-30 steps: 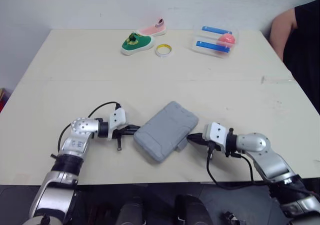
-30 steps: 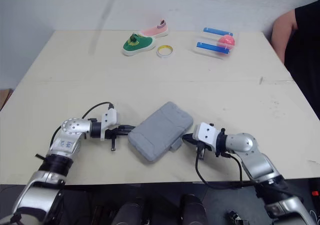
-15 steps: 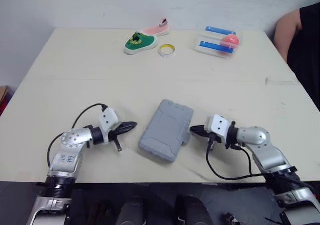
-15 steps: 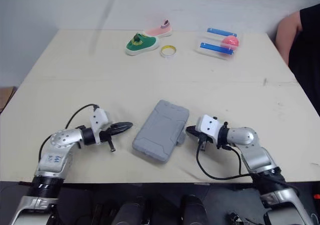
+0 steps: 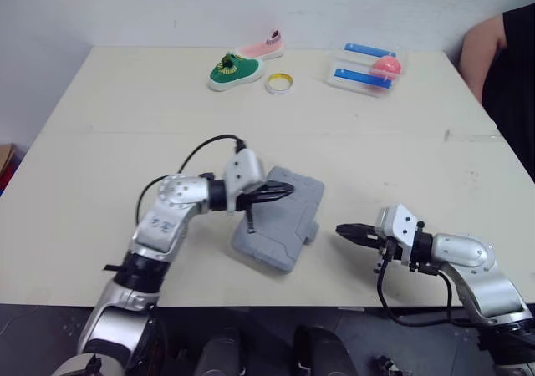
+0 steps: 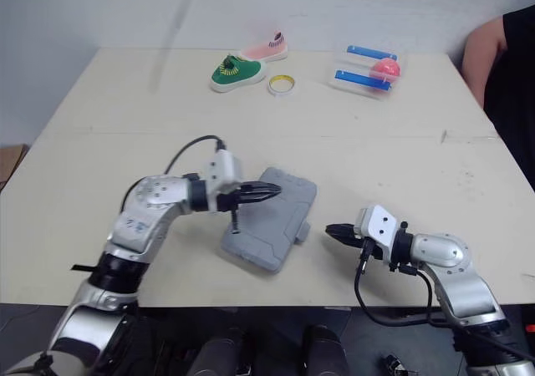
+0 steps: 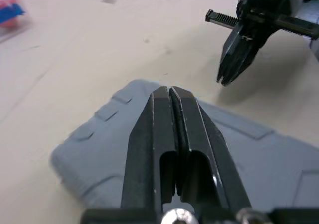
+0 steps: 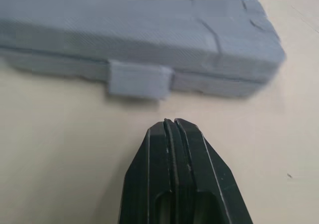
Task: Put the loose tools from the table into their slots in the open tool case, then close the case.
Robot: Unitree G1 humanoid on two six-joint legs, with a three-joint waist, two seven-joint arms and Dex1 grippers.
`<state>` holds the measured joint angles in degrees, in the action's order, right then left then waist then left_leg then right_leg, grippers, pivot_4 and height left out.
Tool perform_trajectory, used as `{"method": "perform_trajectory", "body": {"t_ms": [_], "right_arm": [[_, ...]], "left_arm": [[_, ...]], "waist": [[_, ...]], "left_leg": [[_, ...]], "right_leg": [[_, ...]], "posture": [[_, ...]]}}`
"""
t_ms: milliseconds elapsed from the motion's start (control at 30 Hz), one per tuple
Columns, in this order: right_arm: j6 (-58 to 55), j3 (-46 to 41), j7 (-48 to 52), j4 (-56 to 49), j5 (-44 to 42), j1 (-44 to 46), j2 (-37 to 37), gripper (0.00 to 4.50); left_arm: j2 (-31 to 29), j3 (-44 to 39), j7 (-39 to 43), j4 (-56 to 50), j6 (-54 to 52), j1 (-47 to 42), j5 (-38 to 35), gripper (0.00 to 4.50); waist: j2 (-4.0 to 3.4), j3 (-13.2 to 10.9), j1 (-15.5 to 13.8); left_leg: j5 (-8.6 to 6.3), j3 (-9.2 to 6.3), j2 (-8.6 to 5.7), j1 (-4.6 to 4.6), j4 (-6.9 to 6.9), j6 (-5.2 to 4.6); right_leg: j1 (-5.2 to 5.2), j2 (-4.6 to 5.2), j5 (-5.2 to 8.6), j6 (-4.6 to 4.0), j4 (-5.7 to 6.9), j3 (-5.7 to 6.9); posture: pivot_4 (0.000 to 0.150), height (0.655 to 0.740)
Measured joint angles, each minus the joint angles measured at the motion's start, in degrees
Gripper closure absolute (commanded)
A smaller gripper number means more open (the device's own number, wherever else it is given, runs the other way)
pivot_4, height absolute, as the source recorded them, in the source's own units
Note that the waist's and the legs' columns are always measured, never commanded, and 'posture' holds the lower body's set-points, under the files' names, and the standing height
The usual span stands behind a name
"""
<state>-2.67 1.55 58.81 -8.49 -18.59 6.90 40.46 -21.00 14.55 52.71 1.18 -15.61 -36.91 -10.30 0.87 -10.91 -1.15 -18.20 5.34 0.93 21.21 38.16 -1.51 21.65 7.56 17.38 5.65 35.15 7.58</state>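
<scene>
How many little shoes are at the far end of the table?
2. A green shoe lies beside the yellow ring; a pink shoe sits just behind it, nearer the far edge of the table. None looks hidden.

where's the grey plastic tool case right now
The grey plastic tool case lies closed on the table, front middle in the eye views: left gripper over its lid, right gripper off its right side.

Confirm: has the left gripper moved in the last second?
Yes. The left gripper has swung to the robot's right and farther up the table, toward the yellow ring. It was beside the grey case; now it is over the lid, jaws shut.
</scene>
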Motion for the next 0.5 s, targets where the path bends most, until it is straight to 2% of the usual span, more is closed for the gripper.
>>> {"method": "perform_trajectory", "body": {"t_ms": [167,500], "right_arm": [[-2.61,1.43,-0.5,-0.97,1.76,-0.02,0.33,4.46],[-2.08,5.74,-3.47,0.55,7.12,1.53,-3.62,4.46]], "left_arm": [[1.21,7.13,-0.37,1.77,-4.25,-0.92,5.3,4.5],[-0.07,8.93,-0.78,-0.68,-8.82,-1.38,6.59,4.5]], "waist": [[-0.01,-0.01,-0.17],[-0.04,0.03,-0.19]], "left_leg": [[-0.01,-0.01,-0.04,0.03,0.02,-0.06],[0.0,-0.08,0.01,-0.08,0.03,-0.01]], "right_leg": [[0.01,0.06,0.0,0.0,-0.1,-0.05],[-0.08,0.23,0.01,-0.02,-0.19,-0.28]], "posture": [[0.15,0.74],[0.15,0.74]]}}
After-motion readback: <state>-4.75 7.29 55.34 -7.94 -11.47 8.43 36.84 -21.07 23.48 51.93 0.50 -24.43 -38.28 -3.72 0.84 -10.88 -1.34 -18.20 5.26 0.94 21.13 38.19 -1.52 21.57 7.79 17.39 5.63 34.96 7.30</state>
